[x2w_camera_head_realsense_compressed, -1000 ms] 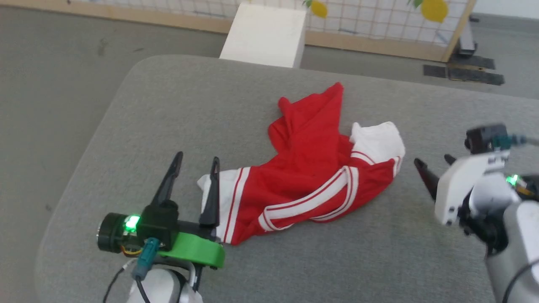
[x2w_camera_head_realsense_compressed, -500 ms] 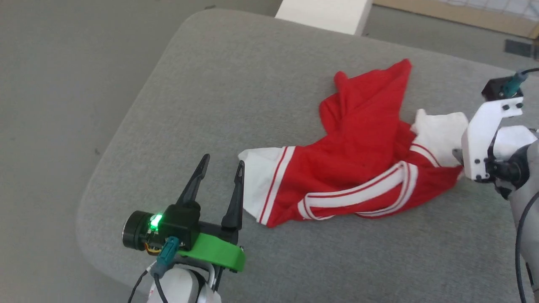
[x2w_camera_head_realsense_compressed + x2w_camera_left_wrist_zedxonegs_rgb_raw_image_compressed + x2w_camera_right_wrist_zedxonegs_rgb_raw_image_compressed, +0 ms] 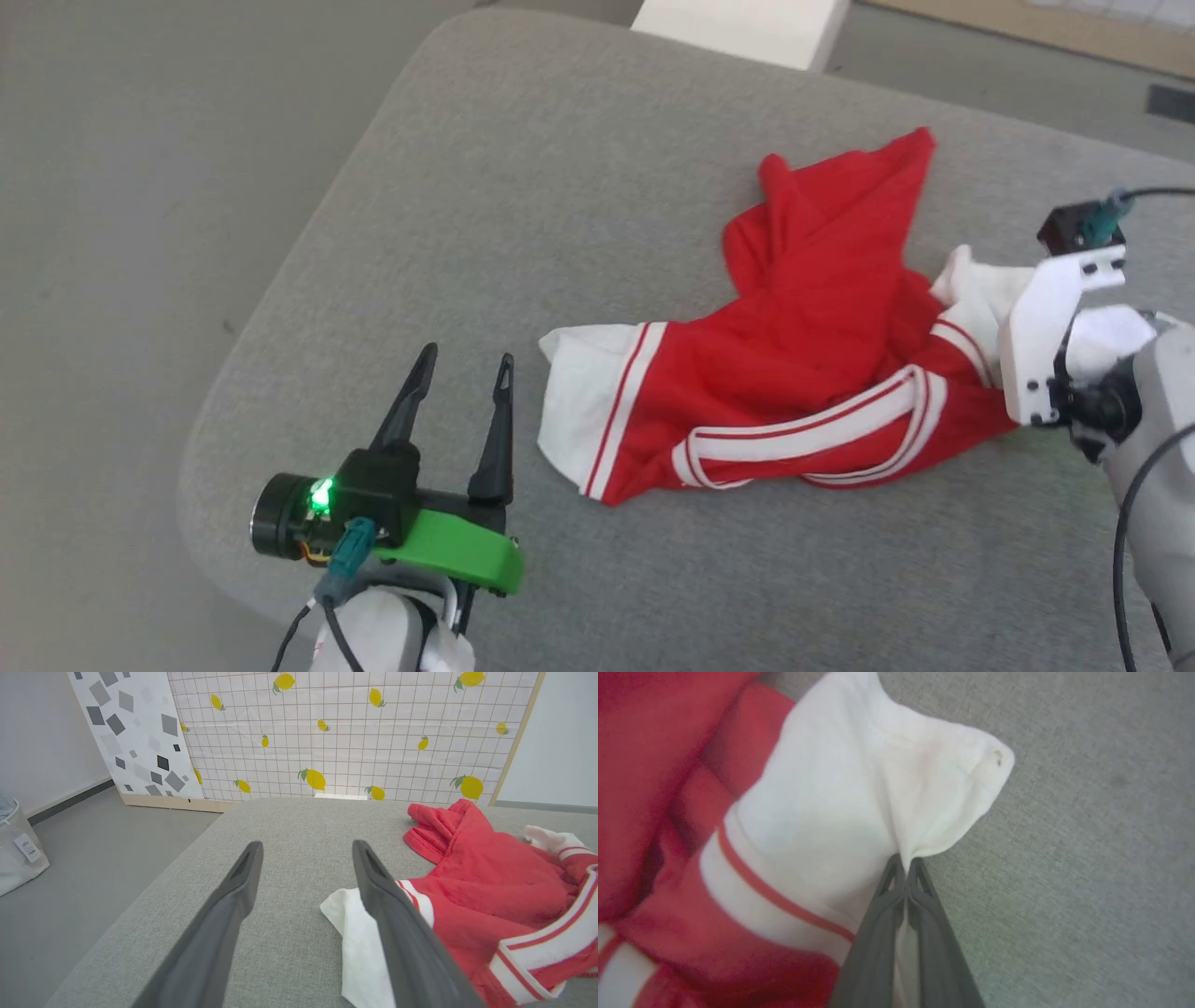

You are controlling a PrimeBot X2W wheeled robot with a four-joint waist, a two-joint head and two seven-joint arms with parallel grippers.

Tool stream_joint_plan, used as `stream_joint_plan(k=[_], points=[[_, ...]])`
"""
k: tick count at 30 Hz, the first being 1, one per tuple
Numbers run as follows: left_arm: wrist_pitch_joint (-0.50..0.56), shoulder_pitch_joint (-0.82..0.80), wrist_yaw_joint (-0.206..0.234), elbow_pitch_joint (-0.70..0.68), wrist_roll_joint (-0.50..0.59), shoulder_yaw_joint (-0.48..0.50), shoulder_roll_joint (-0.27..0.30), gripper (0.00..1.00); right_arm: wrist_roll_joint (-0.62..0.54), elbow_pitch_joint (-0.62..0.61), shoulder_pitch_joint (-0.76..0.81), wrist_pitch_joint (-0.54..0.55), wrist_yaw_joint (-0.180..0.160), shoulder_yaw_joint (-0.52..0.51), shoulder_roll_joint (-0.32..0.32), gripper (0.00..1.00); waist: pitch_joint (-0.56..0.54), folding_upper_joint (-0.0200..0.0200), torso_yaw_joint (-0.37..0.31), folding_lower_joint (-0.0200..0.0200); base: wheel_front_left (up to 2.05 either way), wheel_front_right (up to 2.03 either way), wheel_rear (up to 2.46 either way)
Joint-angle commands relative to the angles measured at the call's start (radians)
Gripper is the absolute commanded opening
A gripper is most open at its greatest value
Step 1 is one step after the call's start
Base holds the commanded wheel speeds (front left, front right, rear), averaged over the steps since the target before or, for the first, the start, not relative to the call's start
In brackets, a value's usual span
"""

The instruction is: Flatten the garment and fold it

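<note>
While looking down from the head, finds the garment (image 3: 812, 308) crumpled on the grey padded bench (image 3: 560, 187), right of centre in the frame, red body bunched toward the upper right, left-hand sleeve (image 3: 579, 392) spread white near mid-frame, striped trim (image 3: 803, 425) curving along the lower edge. Places the left jaws at lower left, released, two dark fingers (image 3: 406, 401) spread and pointing up the frame, just beside the left-hand sleeve but apart from it. Places the right jaws at the right edge, hidden behind a white bracket (image 3: 1046, 317) that sits against the right-hand sleeve (image 3: 976, 285); cannot tell their state from this angle.

From the left wrist, shows the left jaws wide apart over bare bench, one finger overlapping the left-hand sleeve at lower centre; cannot tell whether touching. Puts the garment in the right half of the frame, a lemon-print grid screen (image 3: 350, 732) across the top, grey floor (image 3: 93, 849) at left.

From the right wrist, shows the right jaws clenched, tips together at mid-frame, grasping a pinch of the right-hand sleeve, cloth puckering into the tips. Puts red cloth and a red stripe at left, bare bench at right.
</note>
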Motion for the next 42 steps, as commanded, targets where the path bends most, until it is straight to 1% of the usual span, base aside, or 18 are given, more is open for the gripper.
stream_joint_plan(k=[1, 4, 8, 12, 15, 18, 22, 23, 24, 27, 28, 29, 30, 34, 37, 39, 42], points=[[-0.005, 0.009, -0.006, 0.006, 0.007, 0.010, -0.006, 1.00, 0.007, 0.011, 0.042, -0.019, -0.002, 0.003, -0.016, 0.00, -0.054, 0.0000, -0.054, -0.0001, 0.00, 0.00, 0.00], [-0.005, 0.021, -0.010, 0.010, 0.010, 0.027, -0.006, 1.00, 0.015, -0.017, 0.062, -0.069, -0.002, -0.003, -0.040, 0.00, -0.086, 0.0000, -0.091, -0.0001, 0.00, 0.00, 0.00], [-0.005, 0.041, -0.017, 0.018, 0.013, 0.051, -0.007, 1.00, 0.029, -0.080, 0.122, -0.111, -0.002, -0.039, -0.070, 0.00, -0.124, 0.0000, -0.142, -0.0001, 0.00, 0.00, 0.00], [-0.005, 0.057, -0.025, 0.024, 0.018, 0.070, -0.007, 1.00, 0.037, -0.167, 0.216, -0.128, -0.002, -0.110, -0.095, 0.00, -0.151, 0.0000, -0.186, -0.0001, 0.00, 0.00, 0.00], [-0.005, 0.066, -0.029, 0.029, 0.019, 0.083, -0.007, 1.00, 0.037, -0.257, 0.313, -0.117, -0.002, -0.191, -0.093, 0.00, -0.162, 0.0000, -0.215, -0.0001, 0.00, 0.00, 0.00], [-0.005, 0.069, -0.032, 0.032, 0.016, 0.089, -0.007, 1.00, 0.011, -0.362, 0.415, -0.090, -0.002, -0.283, -0.074, 0.00, -0.163, 0.0000, -0.237, -0.0001, 0.00, 0.00, 0.00], [-0.005, 0.066, -0.036, 0.037, 0.013, 0.085, -0.008, 1.00, -0.044, -0.508, 0.553, -0.041, -0.002, -0.420, -0.023, 0.00, -0.160, 0.0000, -0.256, -0.0001, 0.00, 0.00, 0.00], [-0.005, 0.065, -0.036, 0.038, 0.012, 0.084, -0.008, 1.00, -0.056, -0.543, 0.587, -0.027, -0.002, -0.452, -0.002, 0.00, -0.159, 0.0000, -0.260, -0.0001, 0.00, 0.00, 0.00], [-0.005, 0.063, -0.036, 0.040, 0.008, 0.084, -0.008, 1.00, -0.075, -0.592, 0.640, -0.007, -0.002, -0.502, 0.043, 0.00, -0.157, 0.0000, -0.266, -0.0001, 0.00, 0.00, 0.00], [-0.005, 0.060, -0.036, 0.045, -0.001, 0.079, -0.008, 1.00, -0.089, -0.634, 0.700, 0.012, -0.002, -0.528, 0.099, 0.00, -0.156, 0.0000, -0.272, -0.0001, 0.00, 0.00, 0.00], [-0.005, 0.059, -0.038, 0.046, -0.004, 0.075, -0.008, 1.00, -0.091, -0.650, 0.708, -0.003, -0.002, -0.528, 0.116, 0.46, -0.156, 0.0000, -0.275, -0.0001, 0.00, 0.00, 0.00], [-0.005, 0.058, -0.041, 0.048, -0.007, 0.072, -0.008, 1.00, -0.088, -0.659, 0.711, -0.023, -0.002, -0.524, 0.127, 1.00, -0.156, 0.0000, -0.277, -0.0001, 0.00, 0.00, 0.00], [-0.005, 0.058, -0.044, 0.052, -0.011, 0.069, -0.008, 1.00, -0.082, -0.666, 0.708, -0.054, -0.002, -0.519, 0.139, 1.00, -0.157, 0.0000, -0.280, -0.0001, 0.00, 0.00, 0.00], [-0.005, 0.060, -0.061, 0.075, -0.032, 0.057, -0.008, 1.00, -0.049, -0.687, 0.676, -0.193, -0.002, -0.486, 0.155, 1.00, -0.159, 0.0000, -0.293, -0.0001, 0.00, 0.00, 0.00], [-0.005, 0.066, -0.080, 0.138, -0.048, 0.034, -0.008, 1.00, -0.029, -0.715, 0.652, -0.315, -0.002, -0.445, 0.150, 1.00, -0.162, 0.0000, -0.304, -0.0001, 0.00, 0.00, 0.00], [0.001, 0.054, -0.093, 0.189, -0.043, 0.008, -0.004, 1.00, -0.032, -0.745, 0.645, -0.419, -0.002, -0.404, 0.137, 1.00, -0.159, 0.0000, -0.313, -0.0001, 0.00, 0.00, 0.00], [0.068, 0.036, -0.106, 0.224, -0.049, -0.023, -0.001, 1.00, -0.036, -0.770, 0.652, -0.551, -0.002, -0.359, 0.126, 1.00, -0.154, 0.0000, -0.322, -0.0001, 0.00, 0.00, 0.00]])
